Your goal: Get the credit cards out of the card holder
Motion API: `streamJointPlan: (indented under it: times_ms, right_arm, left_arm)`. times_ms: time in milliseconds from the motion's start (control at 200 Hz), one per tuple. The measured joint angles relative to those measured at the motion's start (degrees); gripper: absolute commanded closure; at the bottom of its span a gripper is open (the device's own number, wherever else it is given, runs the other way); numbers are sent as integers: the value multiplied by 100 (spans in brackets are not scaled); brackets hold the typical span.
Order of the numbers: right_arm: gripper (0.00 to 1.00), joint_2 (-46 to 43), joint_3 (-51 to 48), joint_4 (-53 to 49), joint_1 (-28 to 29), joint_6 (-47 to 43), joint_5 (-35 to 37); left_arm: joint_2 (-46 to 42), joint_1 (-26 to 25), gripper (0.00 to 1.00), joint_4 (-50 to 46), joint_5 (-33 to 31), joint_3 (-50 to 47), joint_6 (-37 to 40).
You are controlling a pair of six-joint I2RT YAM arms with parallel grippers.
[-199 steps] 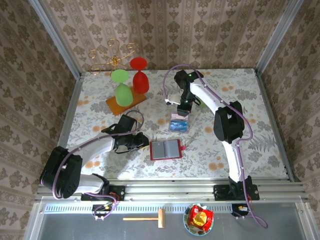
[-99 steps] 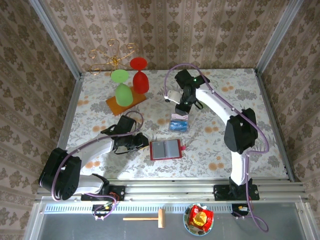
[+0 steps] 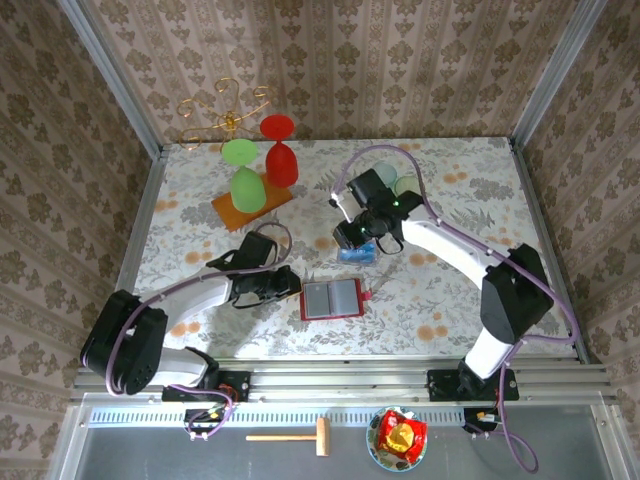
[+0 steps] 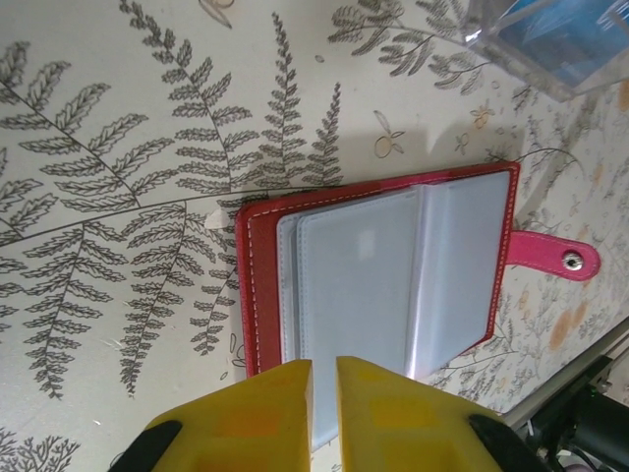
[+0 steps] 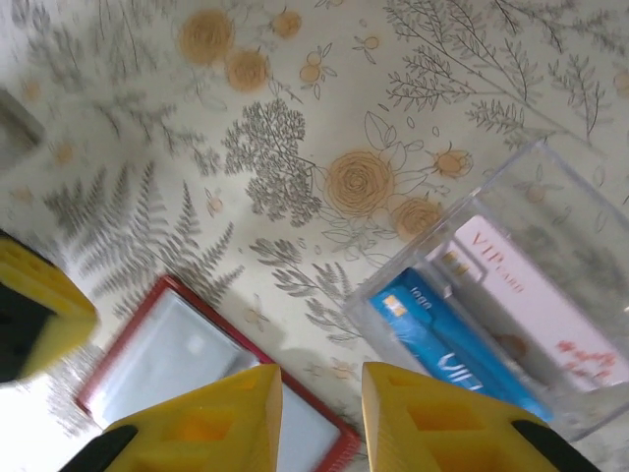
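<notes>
Left wrist: left fingers (image 4: 307,382) almost together at card holder (image 4: 373,285) edge, middle of bench's near edge; right fingers (image 5: 263,393) apart, empty; two credit cards (image 5: 462,334) sit in clear box (image 5: 580,211); next, likely, probing pockets for leftovers.

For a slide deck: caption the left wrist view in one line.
Left fingers closed on the near edge of the open red card holder, flat on the fern-print table, clear card box beyond.

Robot lab test booth: wallpapered panel walls (image 3: 400,60), aluminium frame rails (image 3: 340,375), floral-print table cover (image 3: 200,210).
</notes>
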Motion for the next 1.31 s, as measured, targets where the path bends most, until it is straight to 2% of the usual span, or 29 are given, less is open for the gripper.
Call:
streamJointPlan:
  times_ms: [245,490,980,1305]
  right_arm:
    - [74,-179,-592,544,175,2022,-551]
    - [76,114,-894,931,409,3204,-1119]
    - [74,409,-1305,1113,828,3901,-1248]
    - [69,688,-1322,1156,1095,4054,-1248]
  left_arm:
    - [251,-109,92,262,48,-107,-2]
    - [352,-157,98,400,85,-297,-22]
    - [575,-157,98,522,120,-341,-22]
    - [577,-157,98,544,131,-352,-22]
